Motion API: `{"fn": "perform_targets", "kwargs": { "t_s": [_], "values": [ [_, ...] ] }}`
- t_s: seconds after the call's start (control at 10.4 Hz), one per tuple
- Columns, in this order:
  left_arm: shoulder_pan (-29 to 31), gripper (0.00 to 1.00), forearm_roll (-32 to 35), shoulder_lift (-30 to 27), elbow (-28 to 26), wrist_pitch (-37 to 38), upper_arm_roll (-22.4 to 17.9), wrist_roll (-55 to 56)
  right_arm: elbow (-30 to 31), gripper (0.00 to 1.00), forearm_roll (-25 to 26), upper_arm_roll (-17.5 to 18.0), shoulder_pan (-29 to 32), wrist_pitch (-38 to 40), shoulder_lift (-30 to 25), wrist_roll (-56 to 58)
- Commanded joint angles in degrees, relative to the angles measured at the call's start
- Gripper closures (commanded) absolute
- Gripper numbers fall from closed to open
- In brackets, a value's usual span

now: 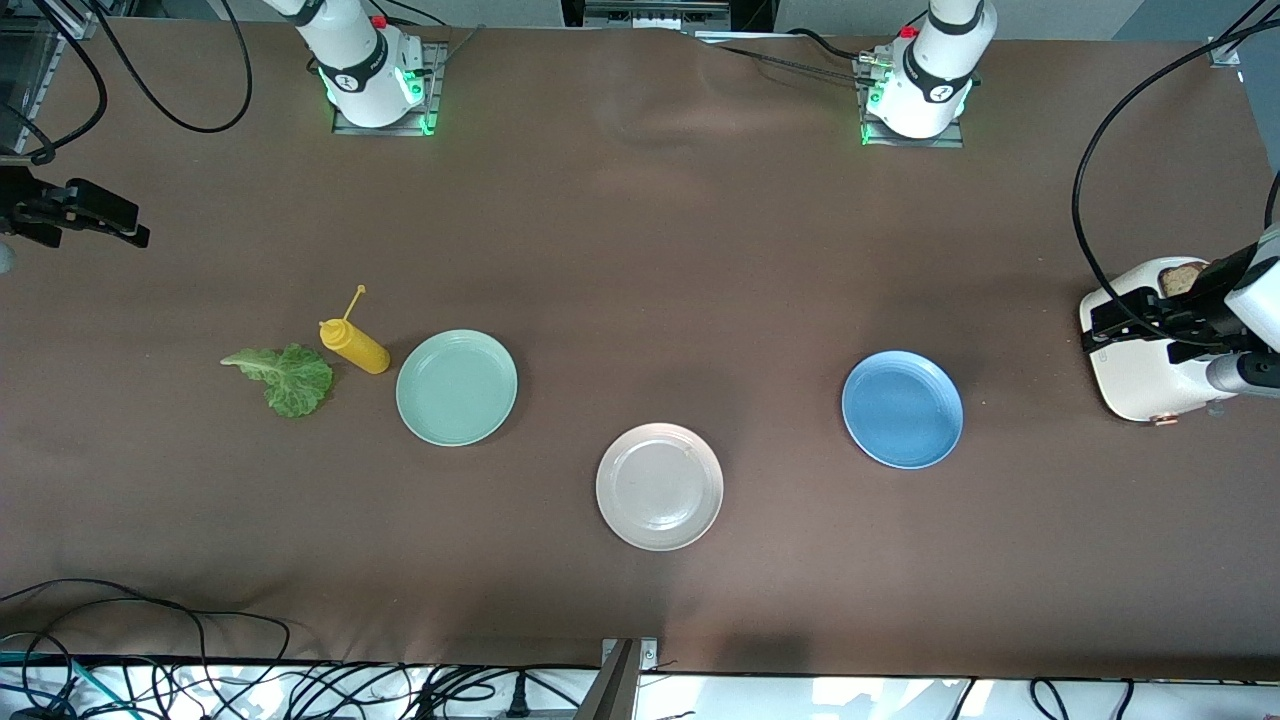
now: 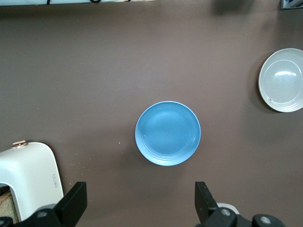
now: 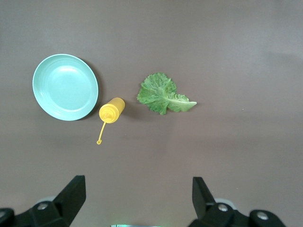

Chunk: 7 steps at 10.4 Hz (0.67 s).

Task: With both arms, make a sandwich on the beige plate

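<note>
The round glossy beige plate sits bare near the middle of the brown tabletop, toward the front camera's edge. A slice of brown bread stands in the white toaster at the left arm's end; the crinkled green lettuce leaf lies toward the right arm's end. The left end effector hangs over the tabletop beside the toaster, fingers apart; the right end effector hangs over its own end, fingers apart, both empty.

Two white Franka arm bases with grey-black joint bands, round dark logos, red buttons and green status lights sit on grey metal mounting plates; black two-finger grippers have matte, wedge-shaped fingers.
</note>
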<state>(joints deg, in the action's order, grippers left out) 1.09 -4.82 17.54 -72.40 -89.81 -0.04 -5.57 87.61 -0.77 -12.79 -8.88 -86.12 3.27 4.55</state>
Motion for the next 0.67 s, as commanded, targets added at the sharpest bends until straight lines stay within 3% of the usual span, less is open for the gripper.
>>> {"fn": "perform_targets", "kwargs": {
  "t_s": [0.0,0.57],
  "values": [
    [-0.3,0.0,1.4,-0.75,0.06,-0.02,-0.22,-0.76,-1.13,0.0,-0.73,-0.04,0.09,1.22,0.34,-0.07],
    [-0.3,0.0,1.49,-0.75,0.06,-0.02,-0.05,-0.85,-1.13,0.0,-0.73,-0.04,0.09,1.22,0.34,0.63]
  ]
}}
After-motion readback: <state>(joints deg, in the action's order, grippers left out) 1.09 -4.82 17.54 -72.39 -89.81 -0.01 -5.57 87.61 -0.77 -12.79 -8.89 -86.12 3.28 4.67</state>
